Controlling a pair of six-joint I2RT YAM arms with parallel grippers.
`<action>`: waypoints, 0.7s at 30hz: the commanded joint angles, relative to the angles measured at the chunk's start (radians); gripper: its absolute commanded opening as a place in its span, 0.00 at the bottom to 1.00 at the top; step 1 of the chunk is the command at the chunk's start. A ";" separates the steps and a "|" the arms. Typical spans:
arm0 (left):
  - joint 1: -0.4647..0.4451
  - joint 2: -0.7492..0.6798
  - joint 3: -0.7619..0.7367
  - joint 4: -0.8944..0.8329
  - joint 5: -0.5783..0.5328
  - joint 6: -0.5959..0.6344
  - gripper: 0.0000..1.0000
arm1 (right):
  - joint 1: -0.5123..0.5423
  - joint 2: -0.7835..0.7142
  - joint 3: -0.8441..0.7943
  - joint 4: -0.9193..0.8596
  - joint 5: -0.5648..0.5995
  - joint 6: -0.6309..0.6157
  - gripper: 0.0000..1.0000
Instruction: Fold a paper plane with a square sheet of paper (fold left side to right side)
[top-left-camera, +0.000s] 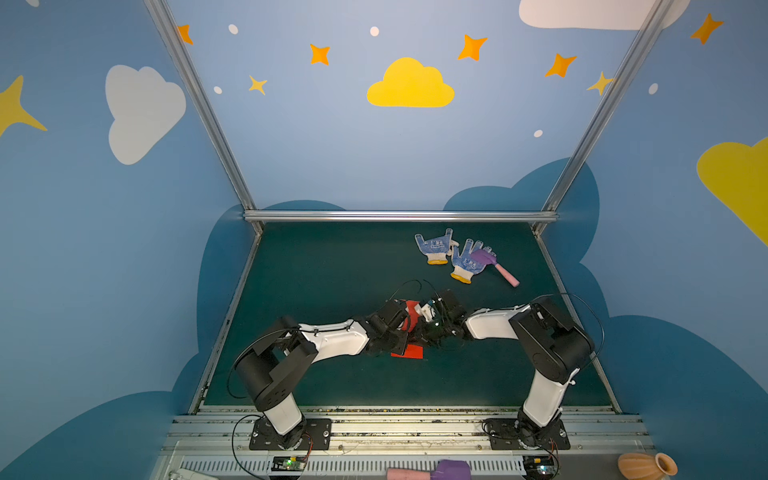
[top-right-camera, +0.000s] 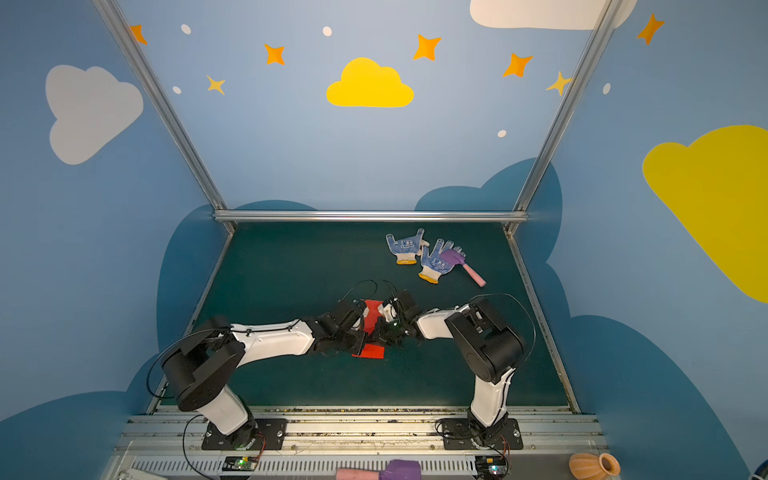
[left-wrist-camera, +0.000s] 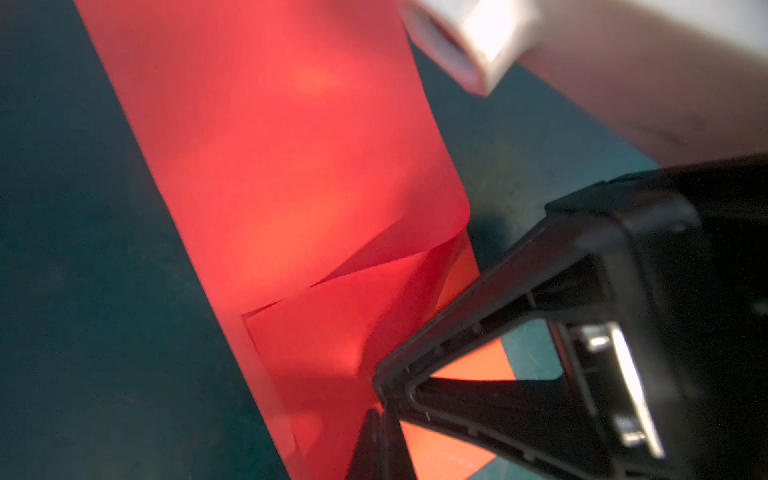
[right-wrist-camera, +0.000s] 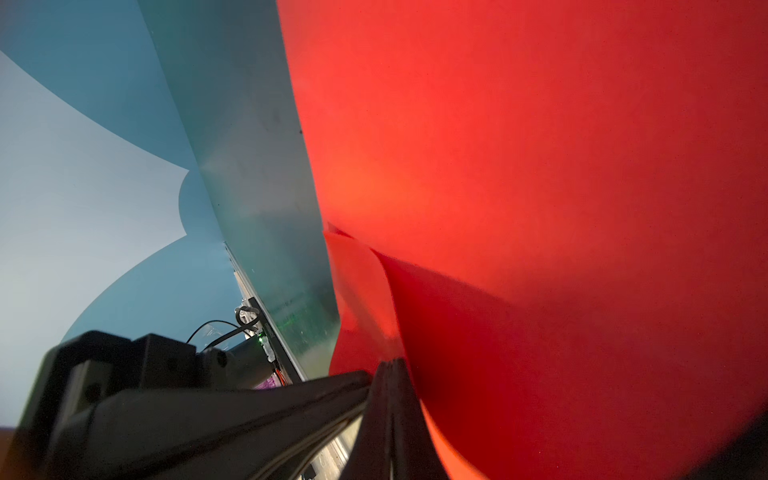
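Left arm (top-left-camera: 332, 340) and right arm (top-left-camera: 494, 322) bend inward; left gripper (left-wrist-camera: 380, 409) and right gripper (right-wrist-camera: 390, 368) both pinch red paper (top-left-camera: 412, 351) mid green table (top-left-camera: 332, 270); blue cloud-painted walls (top-left-camera: 311, 145).

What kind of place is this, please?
Probably a robot test booth: two robot arms bolted to a metal rail, a green work mat, walls painted with clouds and stars.

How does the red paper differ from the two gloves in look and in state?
The red paper is plain red; the gloves are mostly blue with white cuffs. The left gripper and the right gripper both pinch the paper; the gloves lie flat, free of both. Both are thin and limp.
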 joint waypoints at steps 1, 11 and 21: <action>-0.012 -0.006 -0.006 0.033 0.023 -0.002 0.03 | 0.002 0.008 -0.027 -0.102 0.046 0.007 0.00; -0.024 -0.014 -0.052 0.055 0.013 -0.027 0.03 | 0.003 0.011 -0.027 -0.105 0.046 0.008 0.00; -0.028 -0.071 -0.136 0.056 -0.022 -0.076 0.03 | 0.003 0.011 -0.027 -0.106 0.049 0.008 0.00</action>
